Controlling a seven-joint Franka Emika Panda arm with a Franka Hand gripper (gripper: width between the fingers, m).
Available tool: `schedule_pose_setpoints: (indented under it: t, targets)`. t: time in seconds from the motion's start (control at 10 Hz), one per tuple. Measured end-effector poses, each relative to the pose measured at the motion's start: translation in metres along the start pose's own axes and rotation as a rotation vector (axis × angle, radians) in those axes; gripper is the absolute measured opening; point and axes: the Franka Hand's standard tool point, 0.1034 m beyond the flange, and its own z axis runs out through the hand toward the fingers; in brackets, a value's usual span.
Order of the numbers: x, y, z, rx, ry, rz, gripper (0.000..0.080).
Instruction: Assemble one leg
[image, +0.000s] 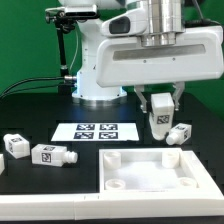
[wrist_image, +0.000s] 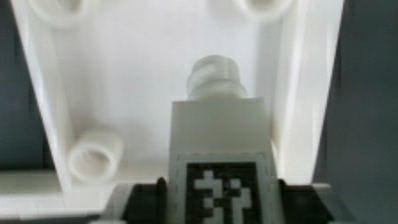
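My gripper (image: 160, 108) is shut on a leg (image: 160, 123), a short white peg with a black-and-white tag, and holds it upright just above the far rim of the panel (image: 150, 172). In the wrist view the leg (wrist_image: 221, 140) runs out from between the dark fingers (wrist_image: 150, 200), tag side up. Its ribbed end (wrist_image: 215, 76) hangs over the panel floor (wrist_image: 151, 80). One round corner socket (wrist_image: 91, 152) shows beside it and two more at the far end. A second leg (image: 181, 133) lies on the table right next to the held one.
Two more legs (image: 15, 143) (image: 50, 154) lie at the exterior view's left. The marker board (image: 95, 131) lies in the middle behind the panel. The robot base (image: 95, 70) stands at the back.
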Motion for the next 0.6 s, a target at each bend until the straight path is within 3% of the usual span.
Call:
schedule_pose_setpoints:
  t: [0.2,0.3,0.5,0.6]
  targets:
    - [0.030,-0.007,0.004,0.010,0.168,-0.016,0.0284]
    - [0.036,-0.012,0.010,0.021,0.283,-0.013,0.0284]
    - [0.034,-0.014,0.015,0.027,0.426,-0.018,0.0284]
    - [0.030,-0.013,0.021,0.022,0.410,-0.022,0.0284]
